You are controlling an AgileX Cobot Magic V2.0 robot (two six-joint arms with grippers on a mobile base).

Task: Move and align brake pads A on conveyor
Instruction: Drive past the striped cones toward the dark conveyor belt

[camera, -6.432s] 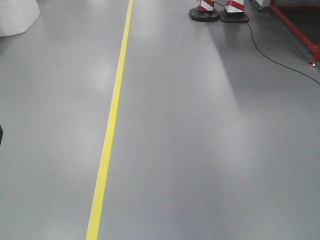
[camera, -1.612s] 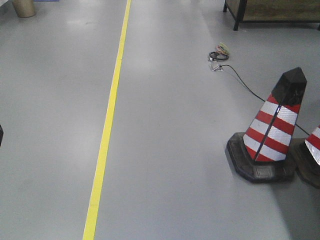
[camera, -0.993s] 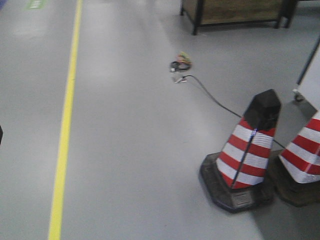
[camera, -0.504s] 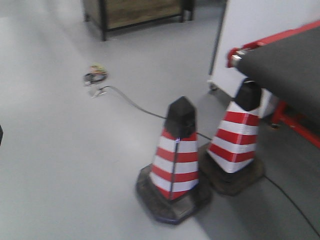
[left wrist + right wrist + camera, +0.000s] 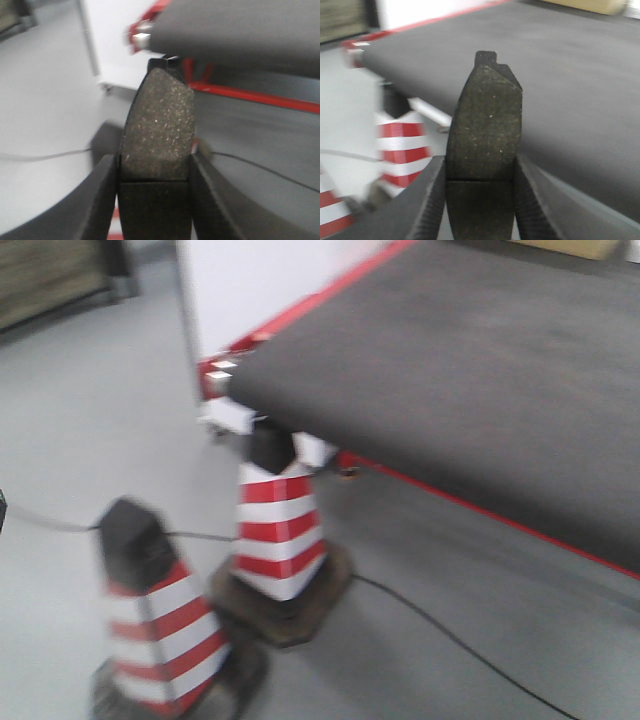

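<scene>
A dark grey speckled brake pad A (image 5: 157,130) stands on end in the left wrist view, with my left gripper (image 5: 155,185) shut on its lower half. Another brake pad A (image 5: 485,130) stands the same way in the right wrist view, clamped by my right gripper (image 5: 481,187). The conveyor (image 5: 480,370) is a wide dark felt-like belt with a red edge stripe, filling the upper right of the front view. It also lies ahead of both pads, conveyor (image 5: 240,30) and conveyor (image 5: 560,75). Neither gripper shows in the front view.
Two red-and-white striped traffic cones stand on the grey floor by the conveyor's near corner, cone (image 5: 280,530) and cone (image 5: 160,620). A black cable (image 5: 450,640) runs across the floor under the belt edge. A white panel (image 5: 260,290) stands behind.
The front view has swung right over the floor: the yellow line has left the view, the cones have slid left, and the conveyor now fills the upper right.
</scene>
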